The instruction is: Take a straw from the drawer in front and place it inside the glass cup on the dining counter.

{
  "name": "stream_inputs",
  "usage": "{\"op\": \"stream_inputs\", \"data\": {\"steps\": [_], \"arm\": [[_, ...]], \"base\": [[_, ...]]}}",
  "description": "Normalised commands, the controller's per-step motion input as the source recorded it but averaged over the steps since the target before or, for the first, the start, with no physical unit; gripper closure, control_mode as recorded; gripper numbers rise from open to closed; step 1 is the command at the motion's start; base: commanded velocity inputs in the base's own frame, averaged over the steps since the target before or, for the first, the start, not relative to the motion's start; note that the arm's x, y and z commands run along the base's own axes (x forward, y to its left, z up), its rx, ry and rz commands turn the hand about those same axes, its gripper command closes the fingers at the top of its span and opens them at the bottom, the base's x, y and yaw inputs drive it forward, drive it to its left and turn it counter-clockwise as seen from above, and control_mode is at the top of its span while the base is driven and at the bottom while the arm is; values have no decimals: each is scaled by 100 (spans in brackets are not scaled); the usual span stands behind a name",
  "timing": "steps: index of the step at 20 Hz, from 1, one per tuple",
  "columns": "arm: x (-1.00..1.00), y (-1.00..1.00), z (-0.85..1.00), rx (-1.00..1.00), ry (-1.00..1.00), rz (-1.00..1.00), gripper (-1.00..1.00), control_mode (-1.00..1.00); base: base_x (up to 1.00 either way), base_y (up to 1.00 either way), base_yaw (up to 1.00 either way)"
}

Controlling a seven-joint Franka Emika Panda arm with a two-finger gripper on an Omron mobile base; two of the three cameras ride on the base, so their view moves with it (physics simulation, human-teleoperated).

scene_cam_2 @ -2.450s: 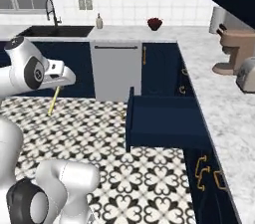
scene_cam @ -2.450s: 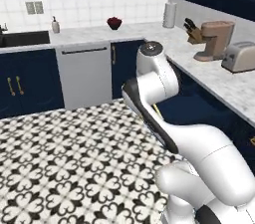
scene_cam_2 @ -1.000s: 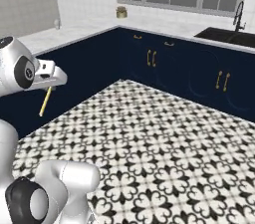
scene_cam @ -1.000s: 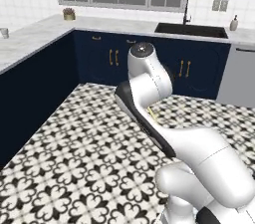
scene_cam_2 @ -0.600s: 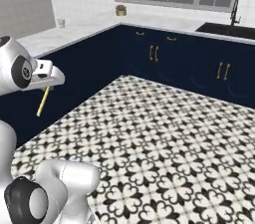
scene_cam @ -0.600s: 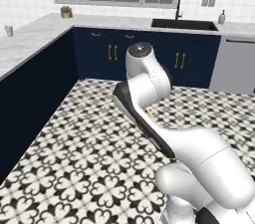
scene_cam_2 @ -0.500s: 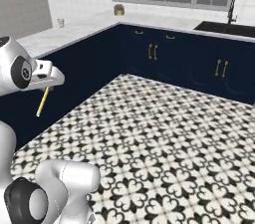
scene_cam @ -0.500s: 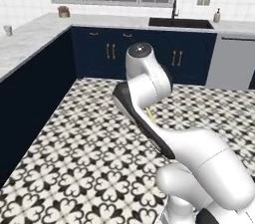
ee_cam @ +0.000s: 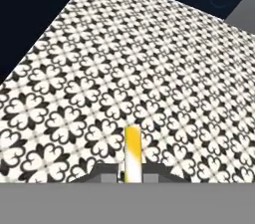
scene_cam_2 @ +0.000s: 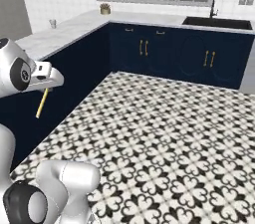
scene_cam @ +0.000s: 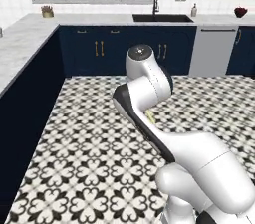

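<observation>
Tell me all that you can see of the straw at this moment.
The straw is a thin, straight, pale yellow stick that looks like plastic. The hand is shut on its upper end, so it hangs tilted in the air beside the navy cabinets, above the patterned floor. Nothing else touches it. In the hand view it shows foreshortened between the fingers.

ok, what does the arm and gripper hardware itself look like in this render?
The arm is glossy white, built of rounded, bulbous links with a dark band along the elbow link and a grey round cap on the top joint. The base housing is white with a dark joint. The gripper has a boxy white hand; its finger tips are small and dark grey. No cables visible, but there is a small marking on the dark round joint face near the wrist.
</observation>
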Motion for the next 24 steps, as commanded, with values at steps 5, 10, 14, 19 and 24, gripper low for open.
{"op": "stream_inputs", "data": {"steps": [5, 10, 14, 19, 24], "arm": [[0, 0, 0, 0, 0, 0, 100, 100], [0, 0, 0, 0, 0, 0, 100, 100], [0, 0, 0, 0, 0, 0, 100, 100], [0, 0, 0, 0, 0, 0, 100, 100], [0, 0, 0, 0, 0, 0, 100, 100]], "base": [[-62, 100, -34], [-78, 100, -30], [-50, 100, -17], [-16, 100, -10], [0, 100, -14]]}}
